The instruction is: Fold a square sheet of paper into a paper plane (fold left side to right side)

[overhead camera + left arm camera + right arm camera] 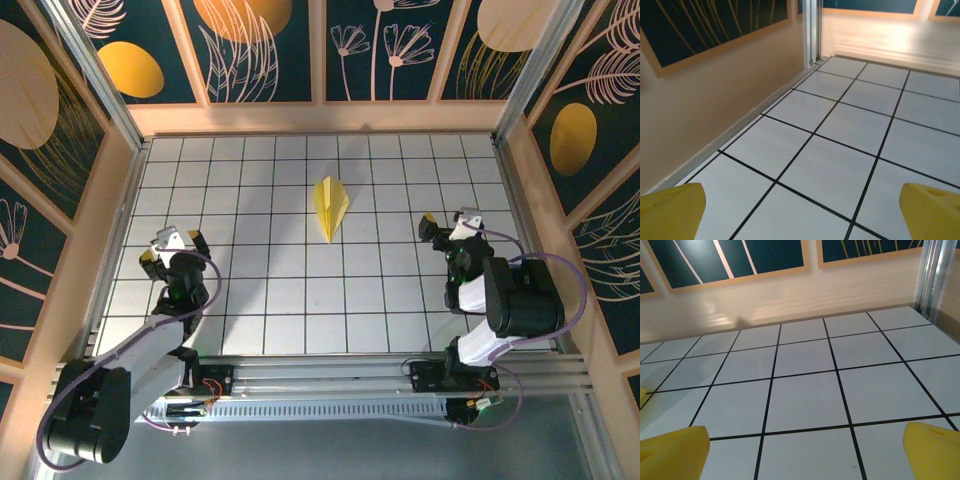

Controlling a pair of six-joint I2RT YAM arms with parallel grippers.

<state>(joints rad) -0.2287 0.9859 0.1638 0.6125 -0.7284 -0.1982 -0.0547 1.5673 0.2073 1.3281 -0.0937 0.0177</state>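
The paper plane (331, 205) lies flat on the white grid table (300, 300) at mid-back, a narrow yellow dart whose tip points toward the arms. My left gripper (174, 246) is raised at the left side, well away from the plane, jaws wide open and empty; its yellow fingertips (670, 210) frame bare tiles in the left wrist view. My right gripper (448, 224) sits at the right side, also open and empty, with yellow fingertips (932, 450) at the bottom corners of the right wrist view. A sliver of yellow (642, 395) touches that view's left edge.
Wooden walls with dark floral panels (260, 50) enclose the table on three sides. A metal post (812, 30) stands at the back left corner. The aluminium rail (330, 385) carrying the arm bases runs along the near edge.
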